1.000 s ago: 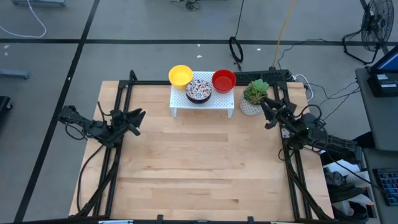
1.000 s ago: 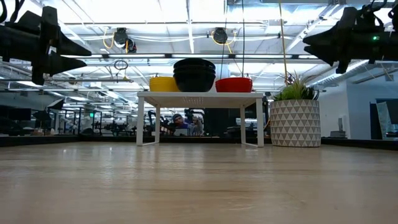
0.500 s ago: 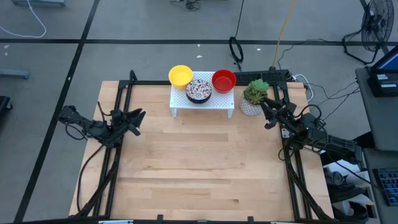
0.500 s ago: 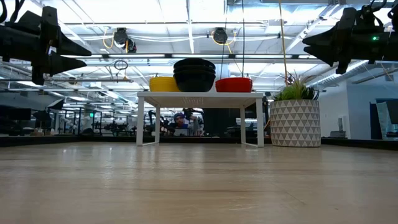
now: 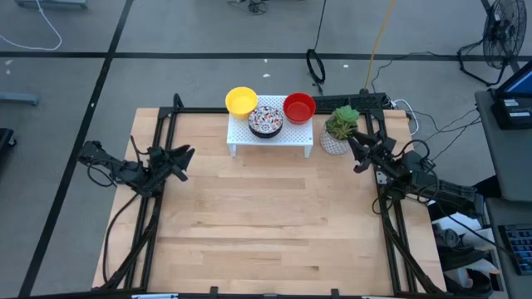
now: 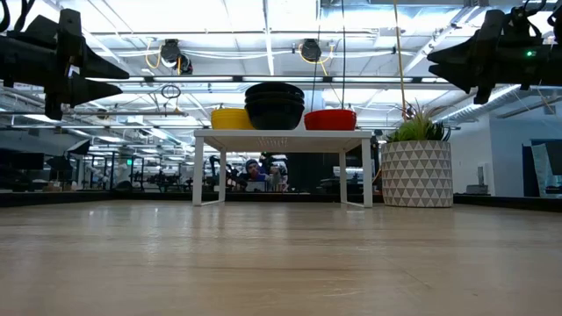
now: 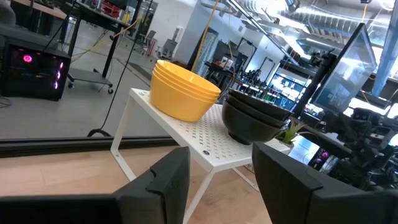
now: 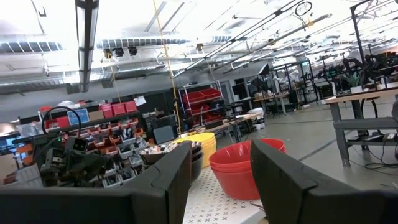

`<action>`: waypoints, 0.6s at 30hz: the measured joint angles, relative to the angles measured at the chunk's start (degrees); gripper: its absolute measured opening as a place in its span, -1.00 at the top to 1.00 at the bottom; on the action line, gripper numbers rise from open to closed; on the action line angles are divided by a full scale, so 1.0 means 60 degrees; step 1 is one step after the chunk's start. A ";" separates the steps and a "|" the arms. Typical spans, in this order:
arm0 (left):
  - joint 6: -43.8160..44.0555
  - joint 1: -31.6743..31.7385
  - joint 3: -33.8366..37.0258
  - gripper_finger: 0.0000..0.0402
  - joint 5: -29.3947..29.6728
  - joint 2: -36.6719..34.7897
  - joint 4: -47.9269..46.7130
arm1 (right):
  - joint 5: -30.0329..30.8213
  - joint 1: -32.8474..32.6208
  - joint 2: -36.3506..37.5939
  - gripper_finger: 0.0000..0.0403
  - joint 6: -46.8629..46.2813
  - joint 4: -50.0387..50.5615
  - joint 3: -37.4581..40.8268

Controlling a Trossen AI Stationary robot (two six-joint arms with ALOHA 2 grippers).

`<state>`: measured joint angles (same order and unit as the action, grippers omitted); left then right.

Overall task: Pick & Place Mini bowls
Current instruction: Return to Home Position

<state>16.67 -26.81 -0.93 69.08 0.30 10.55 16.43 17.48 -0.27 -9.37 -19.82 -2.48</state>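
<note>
yellow bowls (image 5: 241, 100), mosaic bowls (image 5: 266, 120) and red bowls (image 5: 299, 107) sitting stacked on the white rack (image 5: 288, 138), left claw (image 5: 183, 163) and right claw (image 5: 356, 154) hovering at opposite desk (image 5: 266, 224) sides, fingers apart on both

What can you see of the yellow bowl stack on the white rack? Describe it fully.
The yellow bowl stack is three plain, glossy, plastic-looking bowls, nested upright with their rims stepped. It stands on the perforated white rack, at the end nearer the left arm, close beside the patterned bowl stack; whether the two touch is unclear. The top bowl is empty. The left gripper and right gripper hang apart from it.
</note>
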 joint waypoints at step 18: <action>0.0000 -0.0004 0.0000 0.13 -0.0004 0.0000 0.0000 | -0.0008 -0.0142 -0.0062 0.23 0.0000 0.0005 0.0000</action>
<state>16.67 -26.83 -0.93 69.06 0.30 10.55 16.37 16.63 -0.64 -9.37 -19.79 -2.48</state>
